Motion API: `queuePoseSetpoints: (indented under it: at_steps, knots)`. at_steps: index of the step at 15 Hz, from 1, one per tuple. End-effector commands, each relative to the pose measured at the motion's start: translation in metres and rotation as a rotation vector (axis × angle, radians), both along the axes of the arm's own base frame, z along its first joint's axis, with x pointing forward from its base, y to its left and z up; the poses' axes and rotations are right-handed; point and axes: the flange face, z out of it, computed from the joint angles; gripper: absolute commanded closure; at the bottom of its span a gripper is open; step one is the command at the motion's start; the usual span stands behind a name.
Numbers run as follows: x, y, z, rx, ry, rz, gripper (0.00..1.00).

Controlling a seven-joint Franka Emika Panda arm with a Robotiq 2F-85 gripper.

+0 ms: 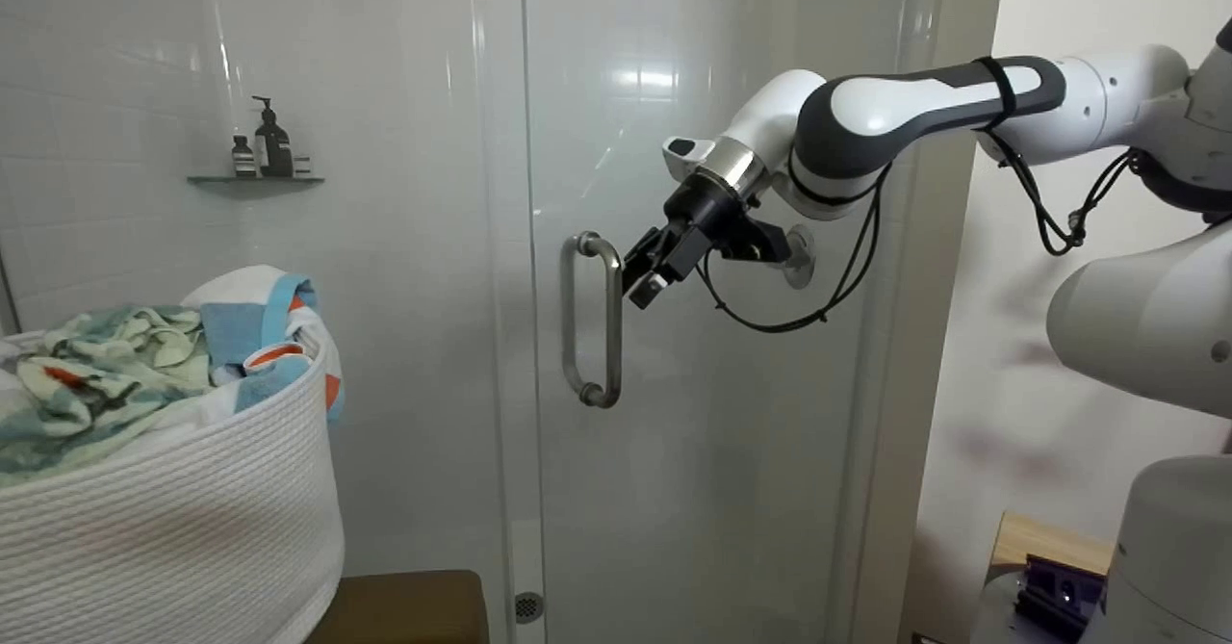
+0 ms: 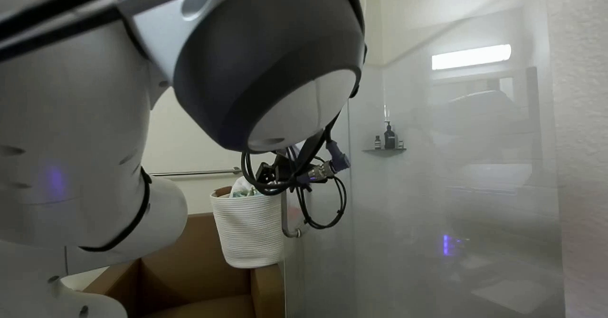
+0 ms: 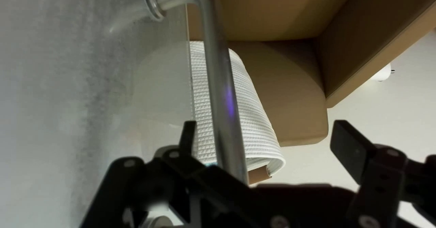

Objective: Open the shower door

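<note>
Pincer point(image 3: 265, 136) spread, I am hovering beside the upper part of the bar handle point(image 1: 613, 326); in the wrist view it is running between my fingers point(image 3: 351, 146), nearer one than the other (I cannot tell whether either is touching it); the shower door point(image 1: 693, 490) is standing on that nearer finger's side; a white basket point(image 3: 252, 125) is sitting beyond my pincer.

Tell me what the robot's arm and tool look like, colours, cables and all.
The arm is white and rounded, with dark grey bands, a black strap around one section and a silver metal collar near the wrist. Black cables loop beneath it. The tool is black and angular, with two blocky fingers.
</note>
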Motion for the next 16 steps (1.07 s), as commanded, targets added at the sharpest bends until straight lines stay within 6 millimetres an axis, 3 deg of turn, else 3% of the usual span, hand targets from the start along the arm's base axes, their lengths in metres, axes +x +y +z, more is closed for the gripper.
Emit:
queuePoseSetpoints:
  at_steps: [1,15,16]
  knots:
    - [-0.025,-0.011,0.009,0.015,-0.02,0.045,0.0]
    - [-0.04,-0.041,0.018,0.031,-0.002,0.044,0.0]
    - [-0.023,-0.041,0.015,0.039,0.021,0.017,0.0]
